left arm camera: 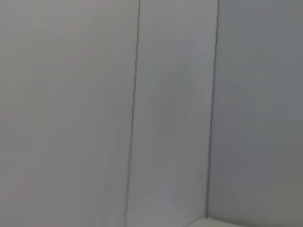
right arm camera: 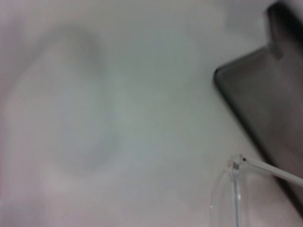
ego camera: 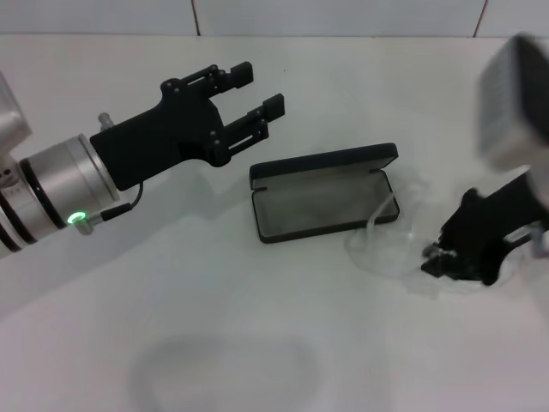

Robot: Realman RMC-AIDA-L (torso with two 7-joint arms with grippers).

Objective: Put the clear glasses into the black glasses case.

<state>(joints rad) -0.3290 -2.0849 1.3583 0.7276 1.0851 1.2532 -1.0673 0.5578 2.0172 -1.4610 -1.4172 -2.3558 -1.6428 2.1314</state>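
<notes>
The black glasses case lies open in the middle of the white table, its grey lining showing and its lid tipped toward the back. The clear glasses lie on the table right beside the case's right end, with one clear arm reaching over the case's rim. My right gripper is low at the right end of the glasses, touching or very near them. The right wrist view shows a glasses hinge and arm next to the case. My left gripper hangs open above the table, left and behind the case, holding nothing.
The white table runs back to a tiled wall. A faint oval shadow lies on the table near the front. The left wrist view shows only wall tiles.
</notes>
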